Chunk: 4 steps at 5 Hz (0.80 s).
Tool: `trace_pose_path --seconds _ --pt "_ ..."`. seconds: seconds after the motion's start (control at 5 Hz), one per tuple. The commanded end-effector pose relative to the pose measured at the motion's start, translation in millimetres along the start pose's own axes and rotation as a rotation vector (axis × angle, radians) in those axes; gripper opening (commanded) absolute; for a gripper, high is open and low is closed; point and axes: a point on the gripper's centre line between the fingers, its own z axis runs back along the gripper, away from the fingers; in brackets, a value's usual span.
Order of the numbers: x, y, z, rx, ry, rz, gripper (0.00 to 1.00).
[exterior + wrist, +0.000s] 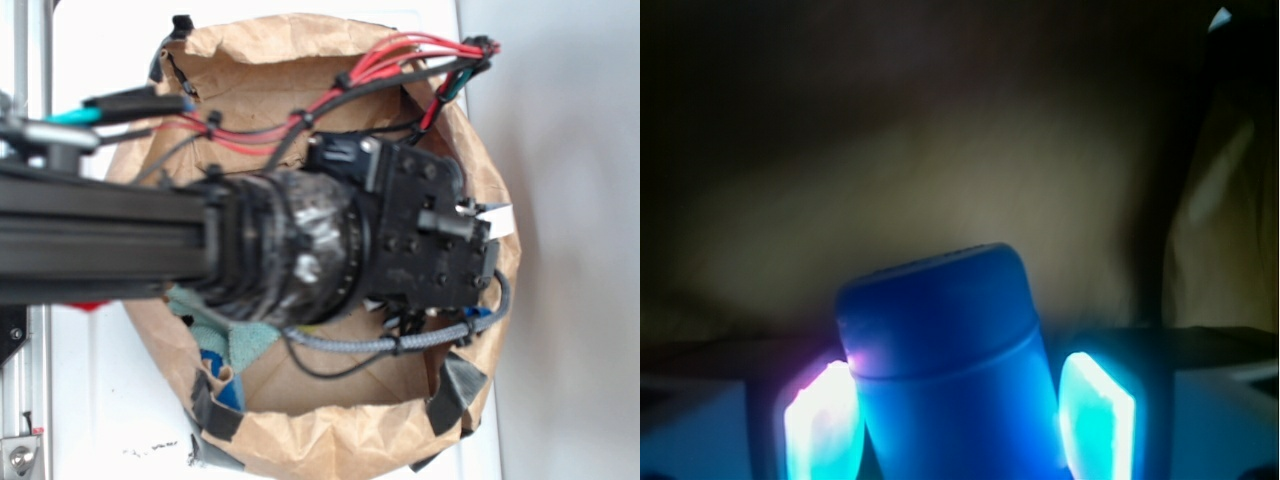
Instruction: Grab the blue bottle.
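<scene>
A: The fingers stood apart in the wrist view, one glowing pad on each side of the blue bottle. The left pad appeared to touch the body; the right pad met it too, so the bottle was clamped. The gripper framed the cylindrical body.

B: Handling properties?

A: Judged light, rigid, smooth plastic, therefore likely slippery. The recommended hold was across the straight cylindrical body, as framed, not the tapered neck.

B: And the exterior view?

A: It showed the arm reaching into the brown paper bag, the wrist near the bag's right rim. A teal cloth lay at the lower-left edge of the bag. The arm hid the bottle and fingers; only the wrist view showed them.
</scene>
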Motion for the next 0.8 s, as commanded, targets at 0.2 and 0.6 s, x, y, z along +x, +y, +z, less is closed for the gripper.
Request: trace_pose_path --seconds 0.2,0.6 --pt "-20.7 21.6 92.6 -0.029 -0.010 -0.085 0.00" --pt "-7.1 42.2 122.9 -0.144 -0.020 -0.009 0.00"
